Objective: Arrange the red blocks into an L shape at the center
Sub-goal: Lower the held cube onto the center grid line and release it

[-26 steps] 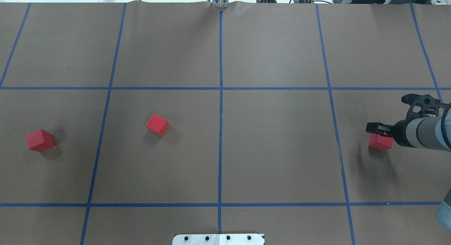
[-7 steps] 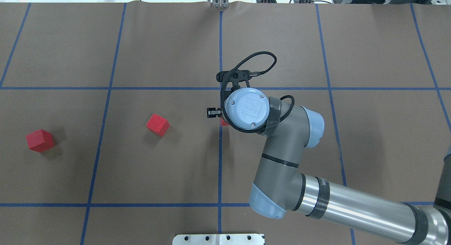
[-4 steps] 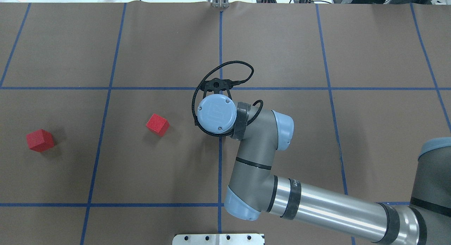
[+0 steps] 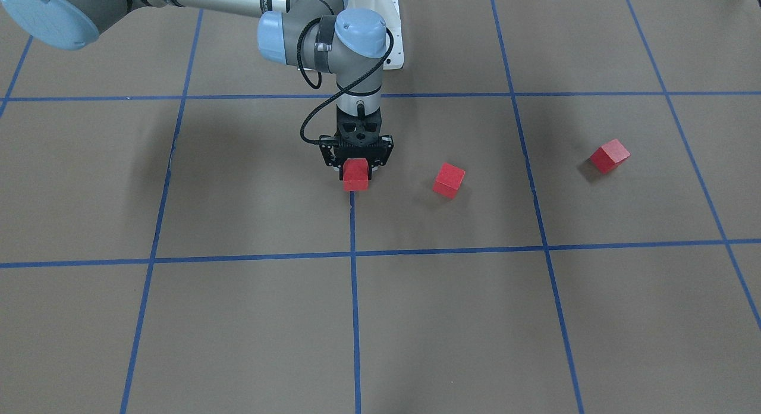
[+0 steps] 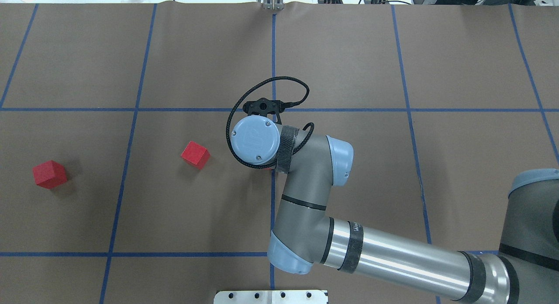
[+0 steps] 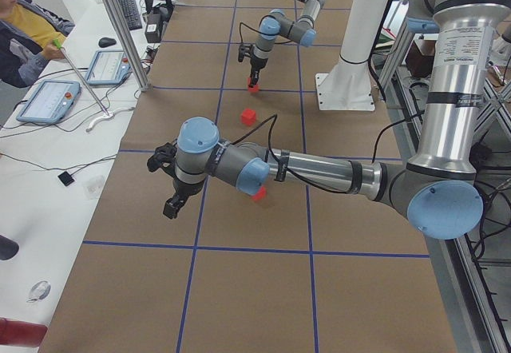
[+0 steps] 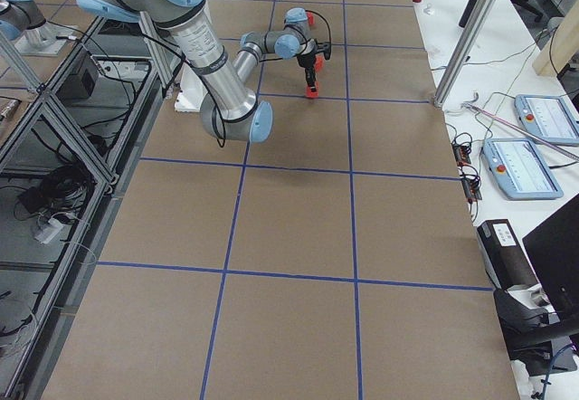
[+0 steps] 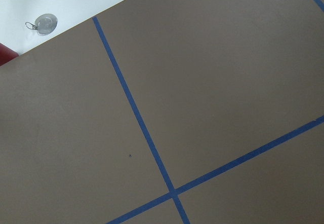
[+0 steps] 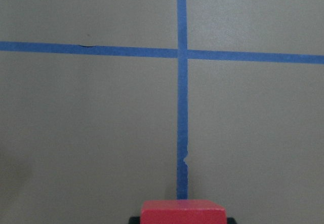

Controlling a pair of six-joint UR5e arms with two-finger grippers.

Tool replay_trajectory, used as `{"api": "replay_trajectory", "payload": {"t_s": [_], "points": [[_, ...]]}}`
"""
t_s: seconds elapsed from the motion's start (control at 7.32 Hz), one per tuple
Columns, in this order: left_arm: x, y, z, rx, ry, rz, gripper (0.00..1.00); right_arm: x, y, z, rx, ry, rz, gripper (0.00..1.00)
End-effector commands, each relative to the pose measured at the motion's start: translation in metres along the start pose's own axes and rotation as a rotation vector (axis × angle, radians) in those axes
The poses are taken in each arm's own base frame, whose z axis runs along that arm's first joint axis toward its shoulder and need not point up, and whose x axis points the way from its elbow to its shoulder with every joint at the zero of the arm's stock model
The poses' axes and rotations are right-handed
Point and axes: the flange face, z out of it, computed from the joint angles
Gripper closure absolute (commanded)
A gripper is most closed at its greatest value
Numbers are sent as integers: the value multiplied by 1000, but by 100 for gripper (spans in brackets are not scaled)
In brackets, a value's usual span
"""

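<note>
My right gripper points straight down over the center, shut on a red block that sits low on the single blue line. The right wrist view shows that block at its bottom edge, on the line. In the overhead view the wrist hides both. Two other red blocks lie loose on the robot's left side: a nearer one and a far one. My left gripper shows only in the exterior left view, hanging over the table's left end; I cannot tell whether it is open or shut.
The right arm reaches in across the right half of the table. A metal plate sits at the near edge. In the exterior left view, a person sits at a side desk with tablets, behind an aluminium post.
The right gripper has carried its red block from the far right of the table to the center line. In the last second the wrist shifted slightly left and turned. The two loose blocks have not moved.
</note>
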Motion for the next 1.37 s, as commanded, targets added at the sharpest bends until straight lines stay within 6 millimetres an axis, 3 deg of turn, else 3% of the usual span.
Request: {"api": "replay_trajectory", "payload": {"t_s": [0.0, 0.41, 1.09, 1.23], "points": [[0, 0, 0, 1, 0, 1, 0, 0, 0, 0, 0, -5, 18, 74], [0, 0, -1, 1, 0, 1, 0, 8, 3, 9, -4, 10, 18, 62], [0, 0, 0, 1, 0, 1, 0, 5, 4, 6, -13, 1, 30, 42], [0, 0, 0, 1, 0, 1, 0, 4, 5, 6, -14, 1, 29, 31]]}}
